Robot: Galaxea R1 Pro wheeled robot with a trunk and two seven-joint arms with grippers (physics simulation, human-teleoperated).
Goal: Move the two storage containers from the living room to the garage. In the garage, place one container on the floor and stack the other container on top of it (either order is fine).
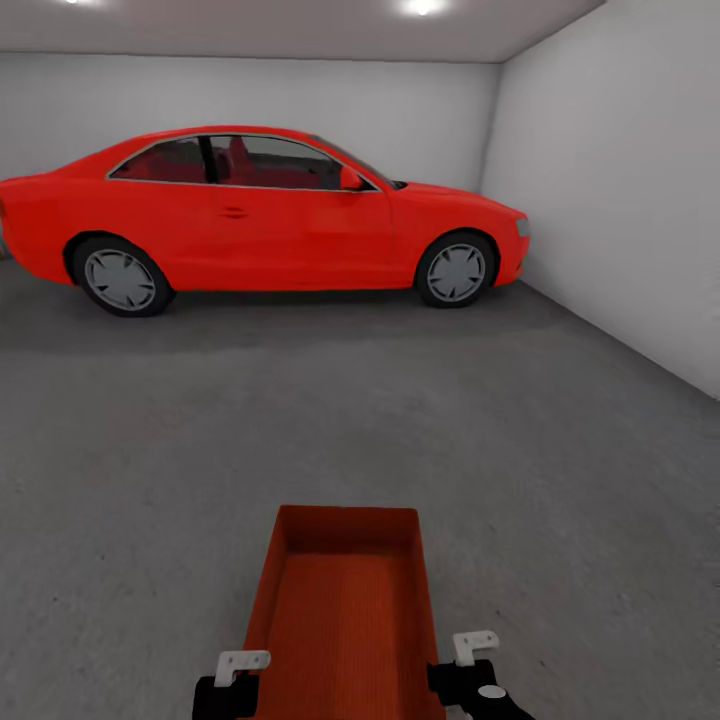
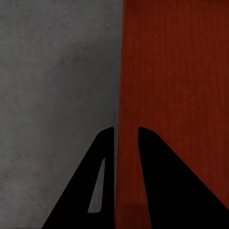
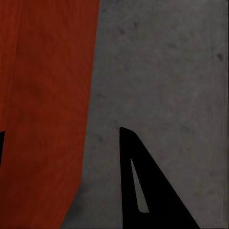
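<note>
One shallow orange-red ribbed plastic tub (image 1: pixel 345 610) is carried into the garage, over the dark-grey concrete floor (image 1: pixel 560 470); left gripper (image 2: pixel 126 136) is clamped on its wall, right gripper (image 3: pixel 62 138) straddles the other wall, grip not confirmable; set-down and second tub are judged outstanding.

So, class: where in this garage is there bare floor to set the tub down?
Bare concrete floor spreads between the red car and the held container, and on both sides of it, out to the right wall. The strip along the car is the crowded part.
</note>
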